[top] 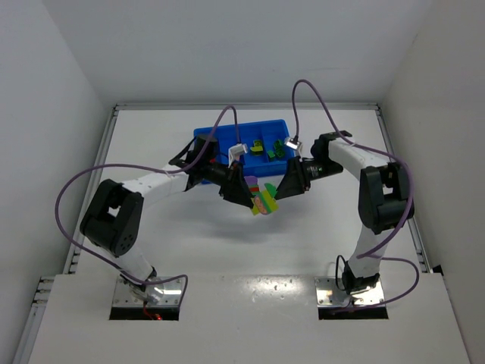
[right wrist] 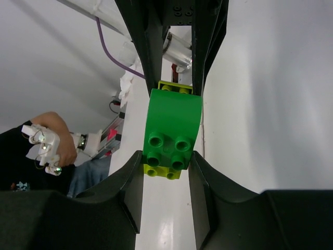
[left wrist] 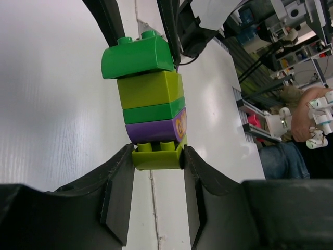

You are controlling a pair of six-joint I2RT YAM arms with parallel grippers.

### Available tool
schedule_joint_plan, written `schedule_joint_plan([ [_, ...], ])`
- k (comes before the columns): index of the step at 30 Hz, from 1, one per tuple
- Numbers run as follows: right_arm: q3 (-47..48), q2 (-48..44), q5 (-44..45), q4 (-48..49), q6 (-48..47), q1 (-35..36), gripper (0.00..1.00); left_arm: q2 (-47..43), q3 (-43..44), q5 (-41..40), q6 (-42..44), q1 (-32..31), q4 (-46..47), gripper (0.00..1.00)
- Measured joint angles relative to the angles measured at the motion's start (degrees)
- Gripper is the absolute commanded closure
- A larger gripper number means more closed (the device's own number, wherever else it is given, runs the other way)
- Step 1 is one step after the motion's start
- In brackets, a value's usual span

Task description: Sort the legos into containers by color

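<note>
Together, two hands grip one stack of five legos [left wrist: 151, 101] above the surface [top: 189, 254], near the blue tray [top: 206, 138]: two green, two yellow-green, one purple. The left hand [left wrist: 157, 159] pinches the end yellow-green brick [left wrist: 155, 150]; the right hand [right wrist: 166, 162] clamps the rounded green brick [right wrist: 174, 117].

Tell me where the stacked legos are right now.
Top view: the lego stack is centre, just nearer than the blue tray, its ends held in the jaws of the left gripper and right gripper.
</note>
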Motion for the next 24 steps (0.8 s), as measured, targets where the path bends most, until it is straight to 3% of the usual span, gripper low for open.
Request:
schedule_joint_plan([
  [19,0.00,0.02,-0.68,0.00,-0.66,-10.40,0.99,-9.88,-8.63,-2.45,4.44,-0.59,-0.61,1.00],
  [24,4.68,2.89,-0.72,-0.31,-0.48,-11.56,0.99,-14.62,-10.71,-4.59,6.56,-0.59,-1.51,1.00],
])
